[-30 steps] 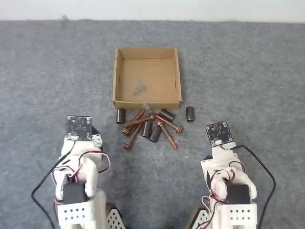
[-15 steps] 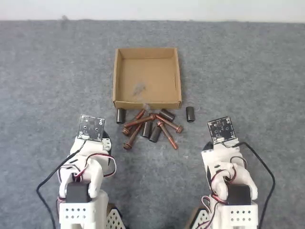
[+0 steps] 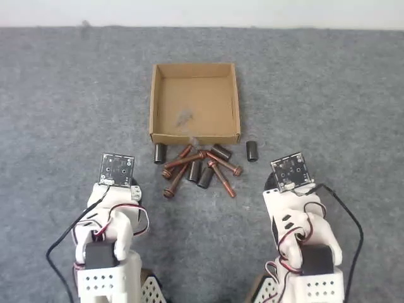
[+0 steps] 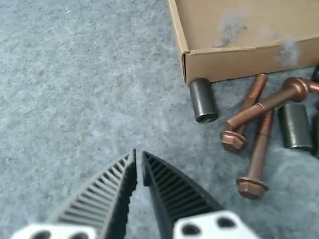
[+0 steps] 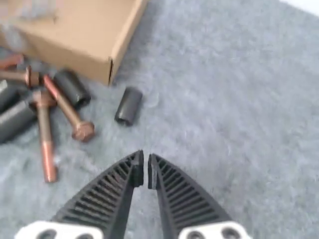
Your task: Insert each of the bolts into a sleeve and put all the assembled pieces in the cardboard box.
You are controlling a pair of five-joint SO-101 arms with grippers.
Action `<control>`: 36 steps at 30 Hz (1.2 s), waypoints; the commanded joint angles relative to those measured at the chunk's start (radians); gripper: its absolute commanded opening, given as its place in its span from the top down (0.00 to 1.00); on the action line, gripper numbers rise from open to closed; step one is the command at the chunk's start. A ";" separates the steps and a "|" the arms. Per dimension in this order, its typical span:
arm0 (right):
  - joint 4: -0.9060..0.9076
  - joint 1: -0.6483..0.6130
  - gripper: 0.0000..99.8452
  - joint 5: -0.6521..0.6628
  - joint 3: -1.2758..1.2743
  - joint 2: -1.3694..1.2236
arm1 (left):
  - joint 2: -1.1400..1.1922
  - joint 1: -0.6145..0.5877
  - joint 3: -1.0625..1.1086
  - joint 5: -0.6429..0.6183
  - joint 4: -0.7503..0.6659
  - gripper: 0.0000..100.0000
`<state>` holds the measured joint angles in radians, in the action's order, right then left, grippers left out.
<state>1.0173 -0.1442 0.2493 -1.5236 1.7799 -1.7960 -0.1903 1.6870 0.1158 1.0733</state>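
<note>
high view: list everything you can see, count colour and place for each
cardboard box: one, brown, far middle of the carpet
bolts: five, copper, heaped just in front of the box
sleeves: five, dark grey, three by the box's front wall, two among the bolts
carpet: one, grey, under everything
arms: two, white, near edge
left gripper: one, black, shut, over carpet left of the heap
right gripper: one, black, shut, over carpet right of the heap
</note>
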 commanded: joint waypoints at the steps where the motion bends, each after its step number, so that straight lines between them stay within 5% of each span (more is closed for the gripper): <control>1: -0.022 -0.012 0.99 -0.023 0.132 -0.150 | -0.011 -0.006 -0.042 0.006 0.005 0.90; 18: -0.053 -0.015 0.99 -0.166 0.571 -0.881 | 0.021 -0.006 -0.048 0.011 -0.002 0.92; 29: -0.180 -0.090 0.98 -0.157 0.689 -1.219 | 0.638 -0.006 -0.232 0.012 -0.232 0.92; 36: -0.265 -0.085 0.85 -0.157 0.732 -1.374 | 0.825 -0.008 -0.326 0.014 -0.230 0.92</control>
<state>0.7979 -0.2286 0.0928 -0.8592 0.4296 -1.0073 -0.1933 1.4262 0.1189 0.8631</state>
